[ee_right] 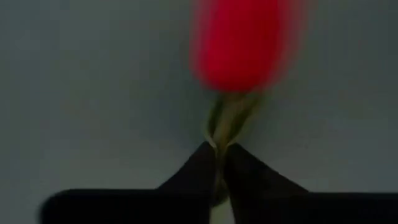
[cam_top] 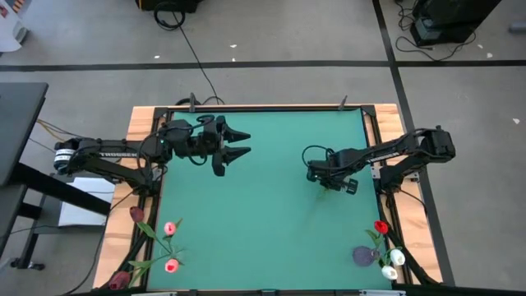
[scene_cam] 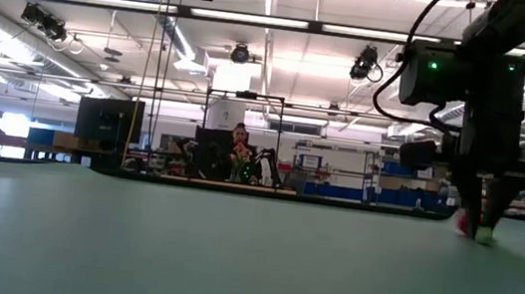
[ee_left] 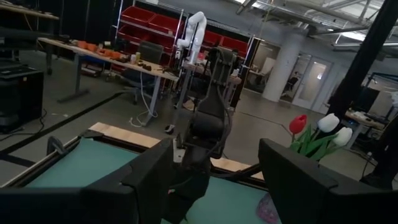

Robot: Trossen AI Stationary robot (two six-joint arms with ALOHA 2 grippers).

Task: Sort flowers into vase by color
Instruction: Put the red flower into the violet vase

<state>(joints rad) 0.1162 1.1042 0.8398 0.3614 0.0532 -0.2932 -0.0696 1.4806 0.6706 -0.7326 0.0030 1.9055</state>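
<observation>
On the green felt table (cam_top: 263, 214), framed in pale wood, I judge the sorting mostly done: two bunches already stand at the near corners. At the near left corner, a pink-and-dark-red cluster (cam_top: 164, 247) leans on long thin green stems; I cannot make out the vase under it. At the near right corner, a red head and two white ones (cam_top: 388, 247) rise beside a small round purple vase (cam_top: 363, 256), so that group looks mixed, and some re-sorting may be left.

My left gripper (cam_top: 237, 143) waits over the far left of the table, its dark, matte, wedge-shaped fingers spread wide with nothing between them. My right gripper (ee_right: 219, 152) points down at the right of the middle of the table, its two black pointed fingertips pinched together on a slim green stem just below a smooth, rounded red tulip head (ee_right: 245, 43). The level camera shows that flower (scene_cam: 468, 227) low at the cloth, red and green just under the fingers; whether it is clear of the surface I cannot tell. This one flower, by my reckoning, has yet to reach a vase.
</observation>
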